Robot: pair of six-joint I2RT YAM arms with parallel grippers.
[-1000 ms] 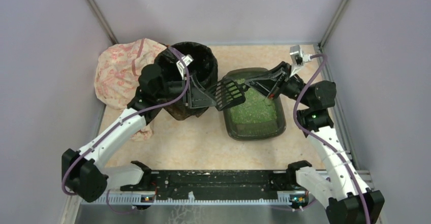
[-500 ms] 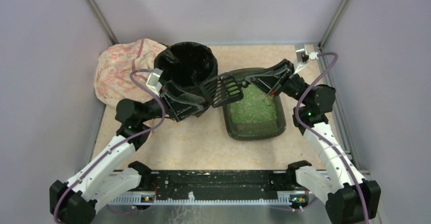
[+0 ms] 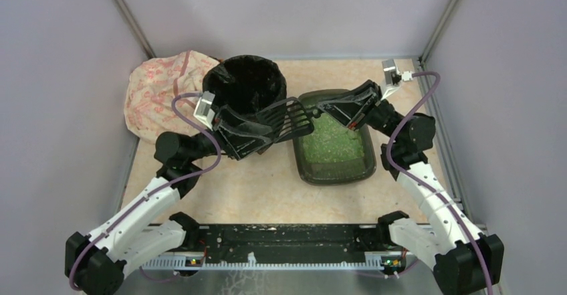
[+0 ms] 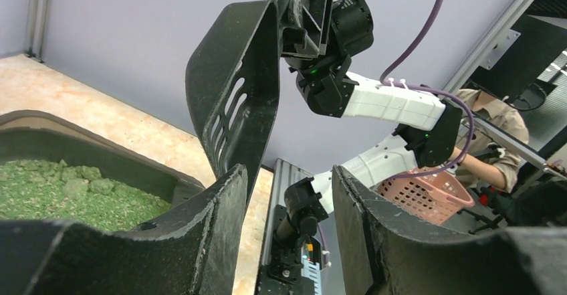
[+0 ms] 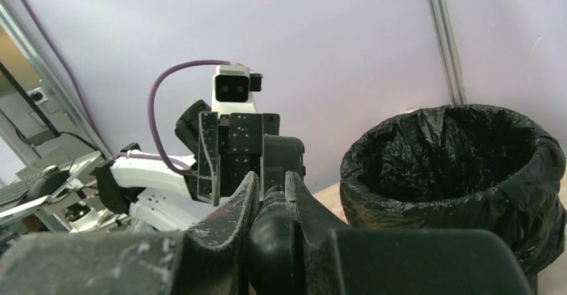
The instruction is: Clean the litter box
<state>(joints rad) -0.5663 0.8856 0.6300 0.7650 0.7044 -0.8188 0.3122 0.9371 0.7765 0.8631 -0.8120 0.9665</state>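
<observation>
Two arms: the left gripper (image 4: 287, 181) and the right gripper (image 5: 271, 182) meet over the middle of the table (image 3: 261, 188), between the bin (image 5: 461, 201) and the litter box (image 3: 334, 176)
Writing: the pink print on the cloth bag (image 3: 157, 101) is too small to read
Litter box: right of centre on the table, just beside the bin, long side running front to back, with green litter (image 3: 334, 144) inside
Scoop: the black slotted scoop (image 4: 234, 94) is raised off the table and tilted on edge, its blade across the gap between the bin's rim and the box's left rim
Right gripper: clamped tight on the scoop's round handle, above the far end of the box
Left gripper: fingers apart with nothing between them, tips just beside the blade; I cannot tell whether they touch it
Bin: round, lined with a black bag, mouth open, left of the box
In the way: the left arm's fingers lie across the bin's front; the blade hides the box's far left corner
Around: the cloth bag is slumped behind and left of the bin against the wall; a black rail (image 3: 281, 245) joins the arm bases; purple cables loop off both wrists; beyond the table are a pink basket (image 4: 418, 198) and a person in a tan shirt (image 4: 498, 124)
</observation>
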